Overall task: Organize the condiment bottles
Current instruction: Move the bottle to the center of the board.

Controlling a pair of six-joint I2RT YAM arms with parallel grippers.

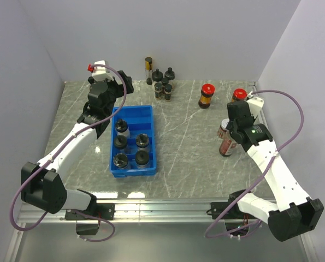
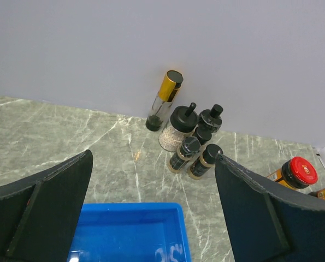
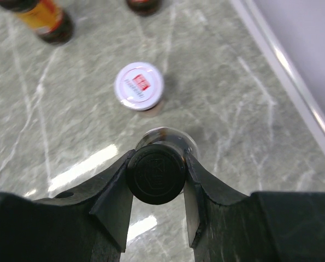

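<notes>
My right gripper [image 3: 159, 155] is shut on the black cap of a dark glass bottle [image 3: 176, 141], at the table's right side [image 1: 226, 146]. A white-capped bottle [image 3: 139, 85] stands just beyond it. My left gripper [image 2: 152, 159] is open and empty, above the far end of the blue tray [image 2: 130, 209]. Beyond it, by the back wall, stands a tall gold-collared bottle [image 2: 165, 101] with a cluster of black-capped jars [image 2: 185, 153]. In the top view the tray [image 1: 132, 108] holds several black-capped jars [image 1: 142, 141]. Two red-capped bottles [image 1: 207, 95] stand at the back right.
The back wall runs close behind the cluster of jars [image 1: 163, 83]. A raised rail [image 3: 293, 87] edges the table just right of my right gripper [image 1: 231, 132]. The far end of the tray under my left gripper [image 1: 120, 91] holds nothing.
</notes>
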